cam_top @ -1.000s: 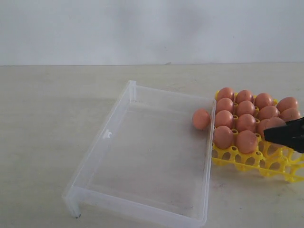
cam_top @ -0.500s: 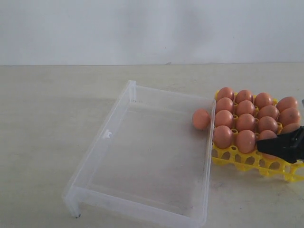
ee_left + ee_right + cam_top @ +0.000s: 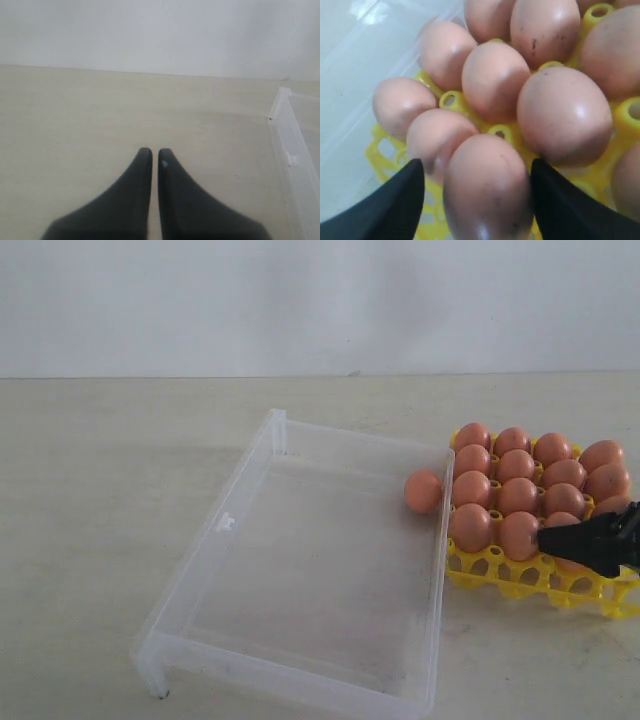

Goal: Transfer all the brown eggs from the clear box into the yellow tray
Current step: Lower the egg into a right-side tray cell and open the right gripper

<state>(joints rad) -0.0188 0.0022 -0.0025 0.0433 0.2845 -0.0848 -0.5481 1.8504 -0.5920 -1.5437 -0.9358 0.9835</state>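
The clear box (image 3: 300, 570) lies on the pale surface (image 3: 100, 490) with its long axis running from the near edge away toward the back wall, its small tab (image 3: 226, 523) on the left long side. One loose egg (image 3: 423, 490) sits inside it, right against the right long wall near the far corner; whether it stands or leans I cannot tell. Just beyond that wall, close alongside it, is the yellow tray (image 3: 500, 578), its rows packed with the brown eggs (image 3: 518, 496), each set upright in a cell with its long axis vertical and rounded top up. Bare yellow lattice shows along the tray's near edge. The right gripper (image 3: 560, 538) reaches in low from the right edge over the near row. In its wrist view its two dark fingers (image 3: 395, 200) stand spread on either side of one seated egg (image 3: 490, 200), with a gap showing on one side, so it grips nothing. The left gripper (image 3: 155, 152) hovers over bare surface beside a corner of the box, its fingers drawn almost together with only a thin slit between them and nothing in it. Broad open surface spreads left of and behind the box.
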